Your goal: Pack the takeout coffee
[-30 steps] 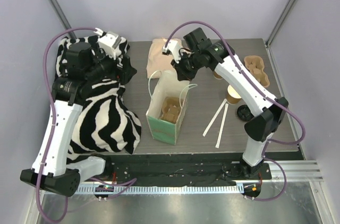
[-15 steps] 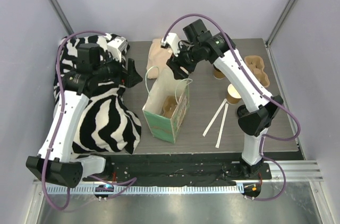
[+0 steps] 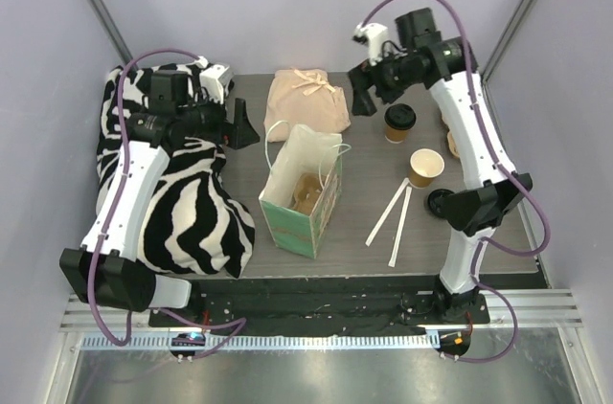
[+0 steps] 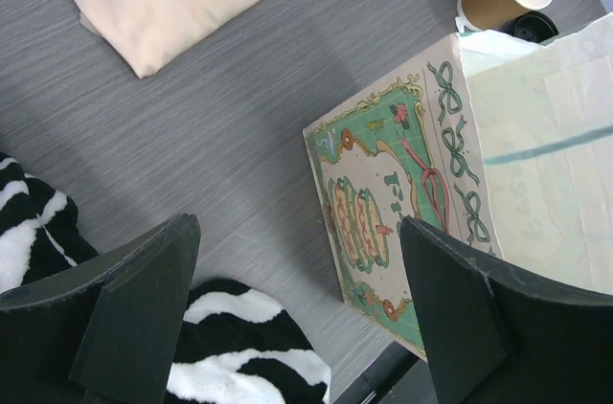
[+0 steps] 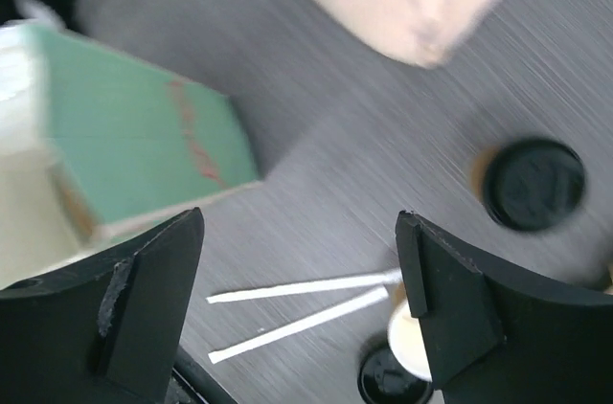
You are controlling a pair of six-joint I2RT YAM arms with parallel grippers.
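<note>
The takeout coffee, a brown cup with a black lid, stands upright at the back right of the table. From the right wrist it shows as a blurred black lid. My right gripper hangs open and empty just left of it, above the table. The green paper bag stands open in the middle with a brown cardboard piece inside. My left gripper is open and empty, left of the bag and above the zebra cloth's edge.
An unlidded brown cup and a loose black lid sit right of the bag. Two white sticks lie nearby. A beige cloth lies behind the bag, and a zebra cloth is to its left.
My right gripper opened and swung from over the bag's mouth up to the back right, beside the lidded cup. The left gripper shifted a little right. The bag stands much as before.
</note>
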